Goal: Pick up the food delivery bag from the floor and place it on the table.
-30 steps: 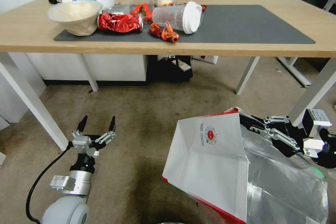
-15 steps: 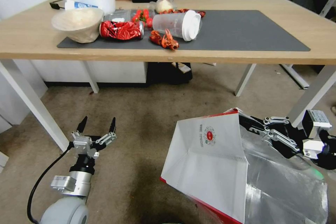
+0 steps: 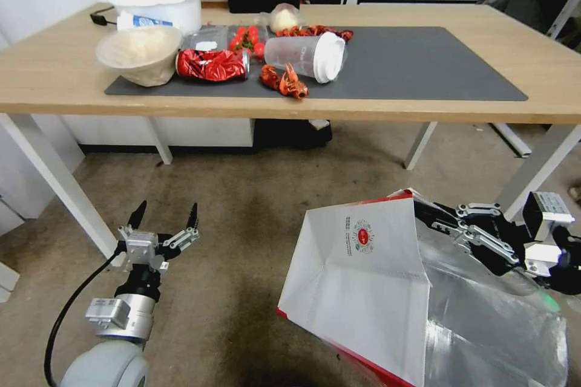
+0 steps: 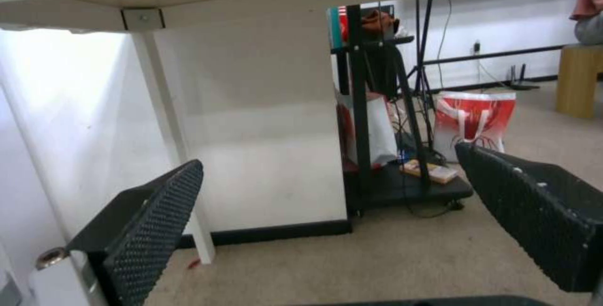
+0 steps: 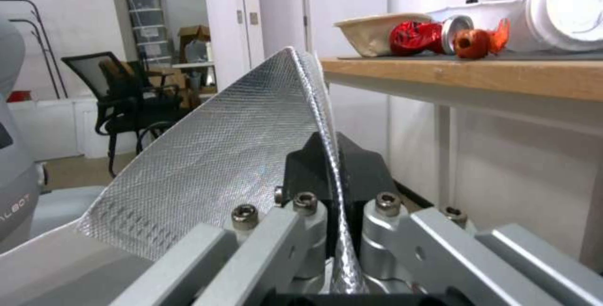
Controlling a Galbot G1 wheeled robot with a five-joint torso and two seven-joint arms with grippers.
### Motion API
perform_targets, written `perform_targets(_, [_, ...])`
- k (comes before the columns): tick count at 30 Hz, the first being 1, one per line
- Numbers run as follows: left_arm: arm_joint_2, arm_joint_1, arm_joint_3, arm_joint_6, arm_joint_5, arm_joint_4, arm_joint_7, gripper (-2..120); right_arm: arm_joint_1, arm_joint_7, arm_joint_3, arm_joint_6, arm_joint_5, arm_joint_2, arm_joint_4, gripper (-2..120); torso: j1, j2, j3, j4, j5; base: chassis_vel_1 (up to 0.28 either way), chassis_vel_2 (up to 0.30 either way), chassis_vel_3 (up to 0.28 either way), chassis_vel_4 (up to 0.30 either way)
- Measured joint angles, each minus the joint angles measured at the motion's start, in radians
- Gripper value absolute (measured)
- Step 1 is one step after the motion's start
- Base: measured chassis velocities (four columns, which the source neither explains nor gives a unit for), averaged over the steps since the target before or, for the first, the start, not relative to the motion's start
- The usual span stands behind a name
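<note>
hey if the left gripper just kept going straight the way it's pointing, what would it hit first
Probably nothing soon: the open left gripper points under the table, over bare floor. Farther along that line stands a white panel, though depth is hard to judge.

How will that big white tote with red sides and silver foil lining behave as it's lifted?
Probably floppy: the white and red foil-lined tote already leans and creases with the right gripper pinching one thin wall. It looks light, its mouth gaping. It may sag or swing.
</note>
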Motion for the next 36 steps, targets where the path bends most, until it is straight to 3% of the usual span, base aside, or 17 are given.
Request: perform_targets(36, [-0.005, 0.010, -0.001, -0.025, 0.013, 0.011, 0.011, 100, -0.007, -0.010, -0.021, -0.005, 0.006, 0.027, 0.034, 0, 0.042, 0.142, 0.101, 0.0000, 0.0001, 0.000, 0.000, 0.000, 0.000])
